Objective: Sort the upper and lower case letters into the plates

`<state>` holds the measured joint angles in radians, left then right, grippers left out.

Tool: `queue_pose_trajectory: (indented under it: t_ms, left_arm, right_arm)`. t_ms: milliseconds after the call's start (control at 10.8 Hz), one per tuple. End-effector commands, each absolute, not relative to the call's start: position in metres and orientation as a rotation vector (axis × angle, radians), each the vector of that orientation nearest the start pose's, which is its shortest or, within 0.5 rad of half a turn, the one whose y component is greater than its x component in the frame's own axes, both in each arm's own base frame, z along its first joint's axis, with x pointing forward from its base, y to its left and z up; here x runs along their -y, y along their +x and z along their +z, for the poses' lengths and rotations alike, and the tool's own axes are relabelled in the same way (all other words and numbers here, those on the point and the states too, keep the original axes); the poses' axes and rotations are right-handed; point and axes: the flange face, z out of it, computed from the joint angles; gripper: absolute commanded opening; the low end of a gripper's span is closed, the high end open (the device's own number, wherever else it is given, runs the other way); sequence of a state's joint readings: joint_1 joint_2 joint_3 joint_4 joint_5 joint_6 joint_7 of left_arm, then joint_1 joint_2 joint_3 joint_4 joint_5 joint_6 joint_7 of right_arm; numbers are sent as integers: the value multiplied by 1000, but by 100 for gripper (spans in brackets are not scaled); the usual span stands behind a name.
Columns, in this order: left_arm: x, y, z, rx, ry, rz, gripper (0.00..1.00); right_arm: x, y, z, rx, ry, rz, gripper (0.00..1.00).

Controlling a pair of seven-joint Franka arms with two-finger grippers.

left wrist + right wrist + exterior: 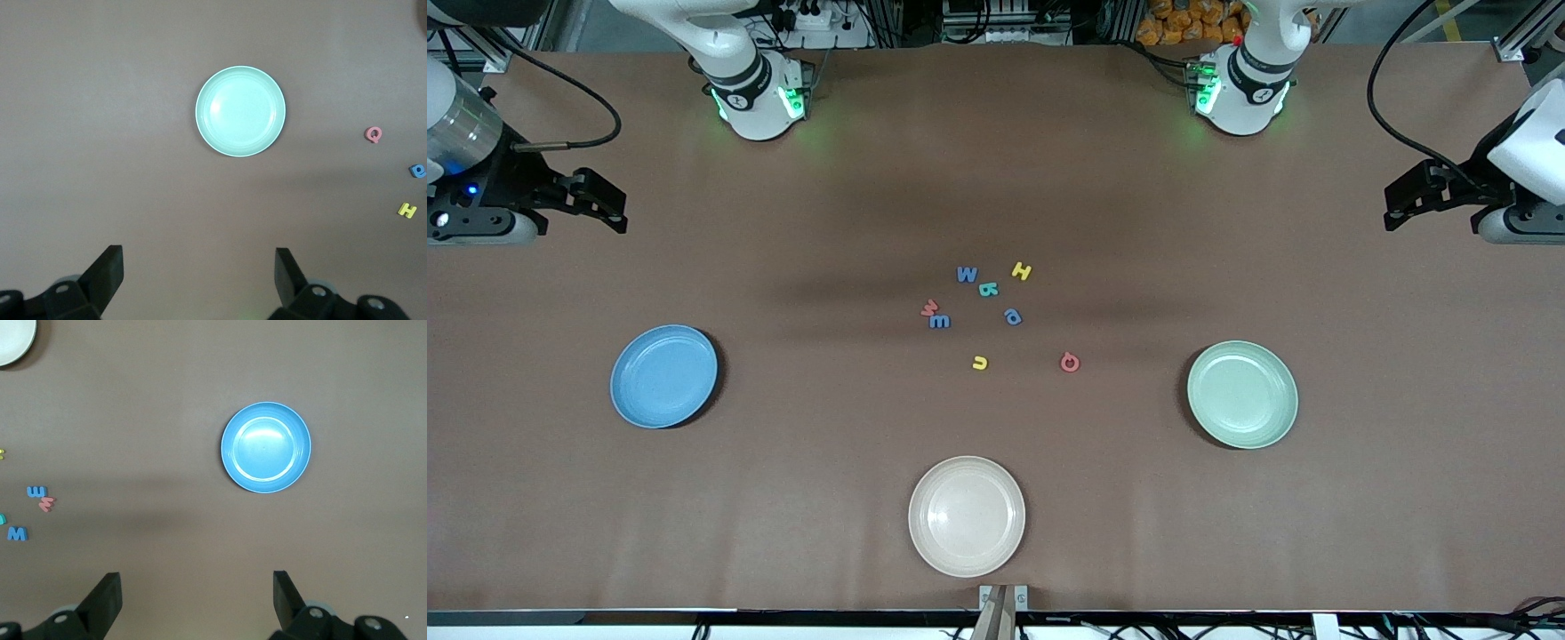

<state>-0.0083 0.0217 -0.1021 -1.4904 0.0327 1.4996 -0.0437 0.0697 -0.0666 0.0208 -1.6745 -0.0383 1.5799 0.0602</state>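
Letters (pixel 996 307) all loose on counter (pixel 996 160); blue plate (pixel 663 376), green plate (pixel 1242 394) empty. Left hand (pixel 199 270), right hand (pixel 197 593) open, waiting.

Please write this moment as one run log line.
stage: not started | small flat toy letters: all on table | blue plate, pale green plate: empty | left gripper: open, waiting | right gripper: open, waiting

Even overhead light; broad soft shadows band the tabletop (pixel 996 498) at the frame's centre. Mild glare on the cream plate (pixel 967 516). Focus sharp throughout.
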Motion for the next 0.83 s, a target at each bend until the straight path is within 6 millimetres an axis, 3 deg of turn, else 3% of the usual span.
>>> queue_pose_trajectory:
  t_ms: [0,738]
  left_arm:
    - [59,551,648,-119,-3103,5,100]
    - [63,553,644,-134,-3104,19,100]
  right_arm:
    - [-43,533,615,68,-3173,55,100]
    - [-42,531,614,66,-3174,80,100]
